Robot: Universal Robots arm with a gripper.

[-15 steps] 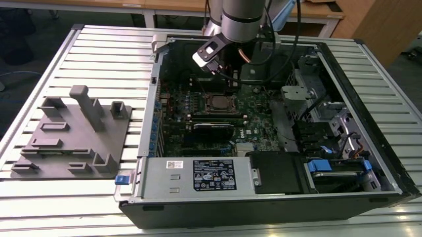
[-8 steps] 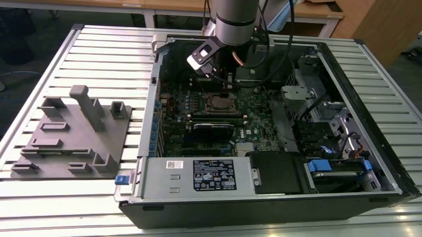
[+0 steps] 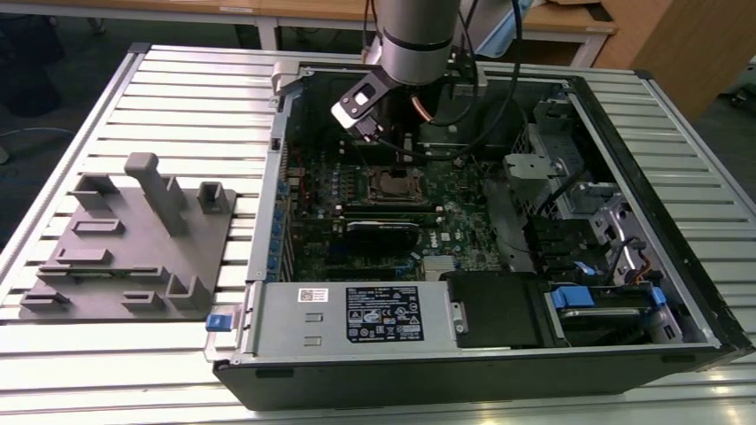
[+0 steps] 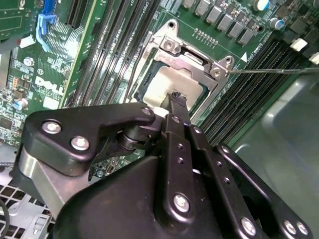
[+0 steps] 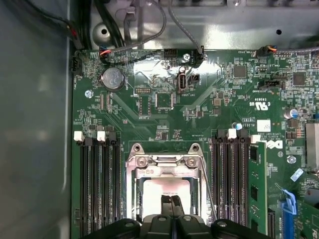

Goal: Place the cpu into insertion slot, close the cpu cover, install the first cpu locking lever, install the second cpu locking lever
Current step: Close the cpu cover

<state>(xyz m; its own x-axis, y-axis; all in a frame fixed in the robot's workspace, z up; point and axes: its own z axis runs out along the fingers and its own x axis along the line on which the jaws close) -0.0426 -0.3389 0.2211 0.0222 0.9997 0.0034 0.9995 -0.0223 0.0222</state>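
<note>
Looking past the black links of the gripper (image 4: 175,97), nearest the lens in the second wrist view, and finding its fingers pressed together, pinching nothing visible, tips poised just above the cpu (image 4: 160,84). Judging that closed, narrow tip as a pushing tool rather than a grasp, suiting a press on thin metal better than spread fingers would.

Placing the cpu inside the insertion slot (image 3: 392,186), near the middle of the motherboard (image 5: 149,119) in the open computer case (image 3: 473,376). Lying flat there, pale metal face turned up toward the wrist cameras and showing through the square window of the cpu cover (image 5: 164,173). Being square, offering no long axis; keeping its edges parallel to the memory slots (image 5: 97,189) flanking the socket on both sides in the first wrist view.

Taking the cover as lying down over the chip, framing it on all visible sides; not being able to tell from these views whether it is sitting fully flat.

Noting one locking lever (image 4: 274,70), a thin wire, reaching out from the socket's corner across the neighbouring memory slots in the second wrist view and appearing unlatched, so probably leaving the cover unclamped. Running roughly along the socket's side in the first wrist view, splaying a little outward.

Seeing, at the exterior view's left, a grey fixture block (image 3: 119,248) sitting on the slatted table (image 3: 177,88), well apart from the case's interior.
</note>
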